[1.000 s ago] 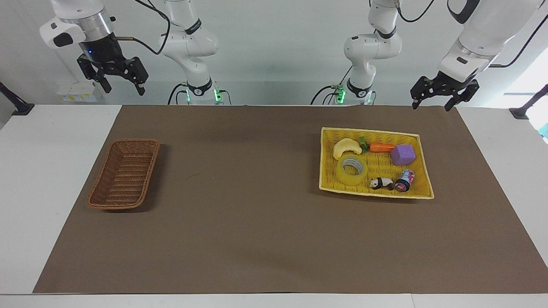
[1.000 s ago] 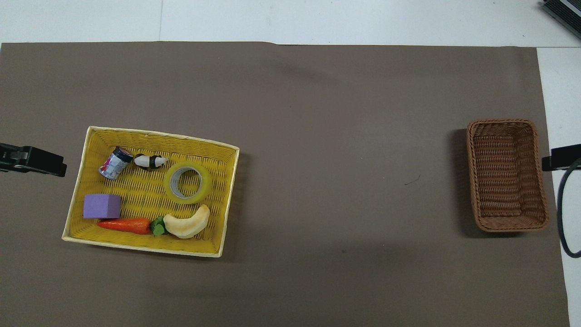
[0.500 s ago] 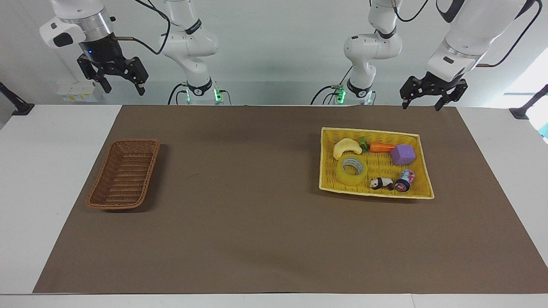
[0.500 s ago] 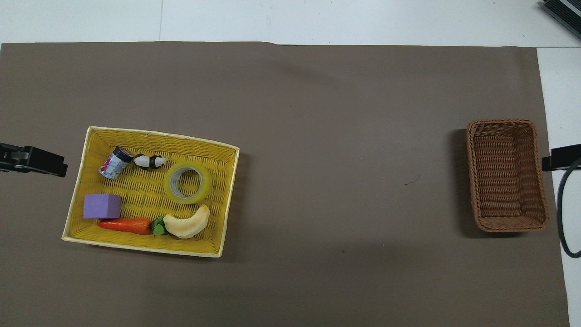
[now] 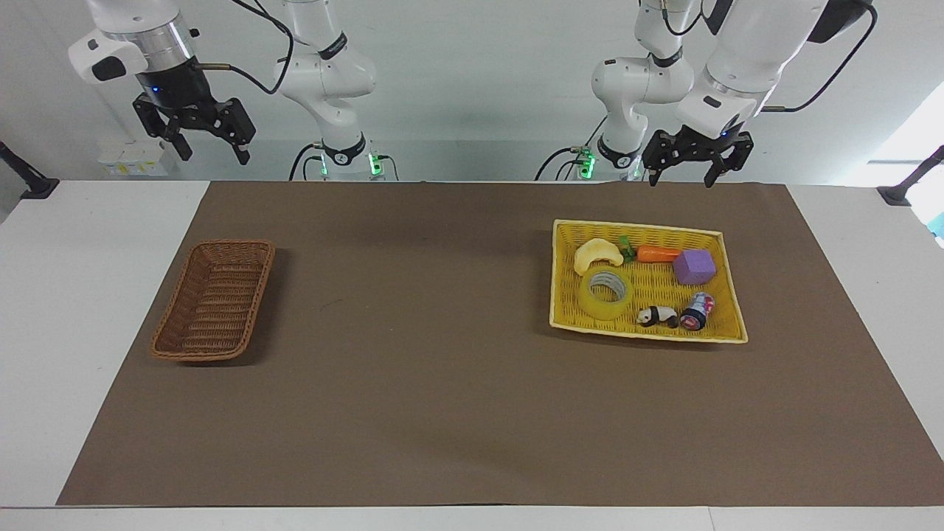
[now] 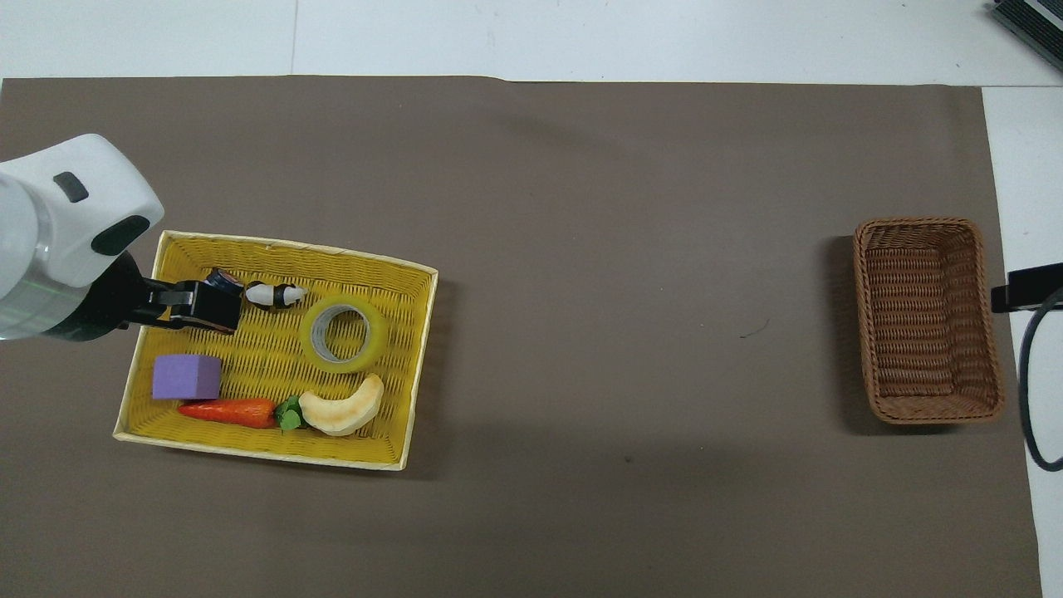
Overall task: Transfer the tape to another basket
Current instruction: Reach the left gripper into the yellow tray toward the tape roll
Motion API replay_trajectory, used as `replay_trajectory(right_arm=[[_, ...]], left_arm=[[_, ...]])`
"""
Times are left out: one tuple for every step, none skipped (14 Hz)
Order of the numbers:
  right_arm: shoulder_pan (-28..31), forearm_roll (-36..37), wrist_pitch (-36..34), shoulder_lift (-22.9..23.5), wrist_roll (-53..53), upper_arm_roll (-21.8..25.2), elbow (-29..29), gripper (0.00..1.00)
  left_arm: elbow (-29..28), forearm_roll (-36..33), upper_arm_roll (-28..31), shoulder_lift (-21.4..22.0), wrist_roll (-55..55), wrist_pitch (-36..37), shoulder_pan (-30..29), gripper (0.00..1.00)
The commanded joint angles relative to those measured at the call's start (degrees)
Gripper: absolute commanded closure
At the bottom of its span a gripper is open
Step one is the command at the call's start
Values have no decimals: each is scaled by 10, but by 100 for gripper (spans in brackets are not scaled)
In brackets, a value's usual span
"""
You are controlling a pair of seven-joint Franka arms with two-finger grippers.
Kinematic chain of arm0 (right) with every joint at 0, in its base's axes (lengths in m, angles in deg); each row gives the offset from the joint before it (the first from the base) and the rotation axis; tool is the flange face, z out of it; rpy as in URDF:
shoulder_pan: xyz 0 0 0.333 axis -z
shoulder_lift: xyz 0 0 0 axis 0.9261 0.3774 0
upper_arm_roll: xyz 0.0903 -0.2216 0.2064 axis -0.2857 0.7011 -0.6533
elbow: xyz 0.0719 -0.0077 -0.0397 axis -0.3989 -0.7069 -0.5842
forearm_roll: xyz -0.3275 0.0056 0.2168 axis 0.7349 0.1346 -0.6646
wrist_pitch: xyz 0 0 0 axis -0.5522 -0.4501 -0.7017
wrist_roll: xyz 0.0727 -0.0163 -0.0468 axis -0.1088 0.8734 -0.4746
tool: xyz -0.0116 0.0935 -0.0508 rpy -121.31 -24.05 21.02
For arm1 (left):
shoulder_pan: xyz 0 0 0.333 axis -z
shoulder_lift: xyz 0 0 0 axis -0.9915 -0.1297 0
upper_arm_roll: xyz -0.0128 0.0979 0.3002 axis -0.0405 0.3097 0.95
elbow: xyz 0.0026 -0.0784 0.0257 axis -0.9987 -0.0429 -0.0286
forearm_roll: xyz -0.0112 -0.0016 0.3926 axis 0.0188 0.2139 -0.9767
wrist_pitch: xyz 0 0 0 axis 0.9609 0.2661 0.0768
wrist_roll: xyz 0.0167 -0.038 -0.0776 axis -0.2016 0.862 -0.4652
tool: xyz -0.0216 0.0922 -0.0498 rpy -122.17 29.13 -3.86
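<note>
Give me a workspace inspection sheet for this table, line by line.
Surface: brown mat on white table.
Job's things: tape lying flat in yellow tray; brown basket at the right arm's end holds nothing.
Clutter: crescent toy, carrot, purple block, panda figure, small can, all in the tray.
Grippers: left end effector open, raised near the tray's robot-side edge; right end effector open, waits raised.
Cables: black cables along both arms.
Surroundings: white wall, small white box behind the table, black clamps at the table's edges.

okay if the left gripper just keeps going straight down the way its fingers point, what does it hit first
Probably the yellow tray, near the small can. The open left gripper hangs high; overhead it covers the can, but depth is unclear. The tape lies aside.
</note>
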Motion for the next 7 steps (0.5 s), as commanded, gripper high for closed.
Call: replay_trajectory(right_arm=[[3, -2, 4, -7, -13, -3, -5, 0], [3, -2, 4, -7, -13, -3, -5, 0], [3, -2, 4, -7, -13, -3, -5, 0], [3, -2, 4, -7, -13, -3, -5, 0], [3, -2, 4, -7, -13, -3, -5, 0], [3, -2, 4, -7, -13, -3, -5, 0], [3, -2, 4, -7, -13, -3, -5, 0]], left_arm=[[-65, 1, 5, 21, -5, -56, -1, 0], [-78, 1, 5, 20, -6, -74, -2, 0], [-94, 2, 5, 17, -6, -91, -4, 0], [-115, 3, 6, 18, -5, -117, -5, 0], [-137, 3, 6, 18, -5, -145, -11, 0], [-156, 6, 6, 18, -4, -163, -12, 0], [-172, 15, 6, 15, -5, -183, -19, 0]])
